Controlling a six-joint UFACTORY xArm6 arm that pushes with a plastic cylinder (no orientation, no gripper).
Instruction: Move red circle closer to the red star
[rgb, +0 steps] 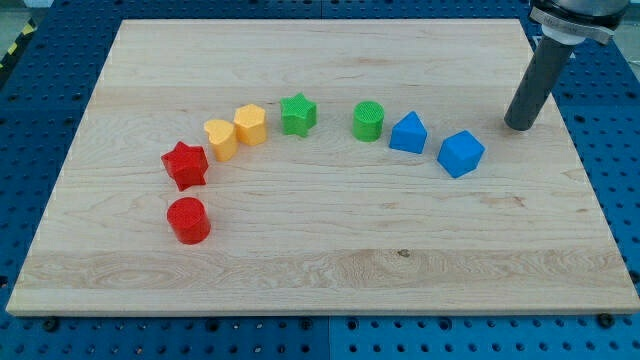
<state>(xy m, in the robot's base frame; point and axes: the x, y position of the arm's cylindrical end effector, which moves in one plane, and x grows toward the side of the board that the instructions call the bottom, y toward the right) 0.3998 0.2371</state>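
The red circle (188, 220) sits on the wooden board (330, 270) at the view's lower left. The red star (185, 164) stands just above it, a small gap apart. My tip (519, 126) rests on the board at the view's upper right, far from both red blocks and just up and right of the blue cube (460, 153).
An arc of blocks runs across the board: a yellow heart (220, 138), a yellow hexagon (250, 124), a green star (298, 114), a green circle (368, 121), a blue triangular block (407, 133) and the blue cube.
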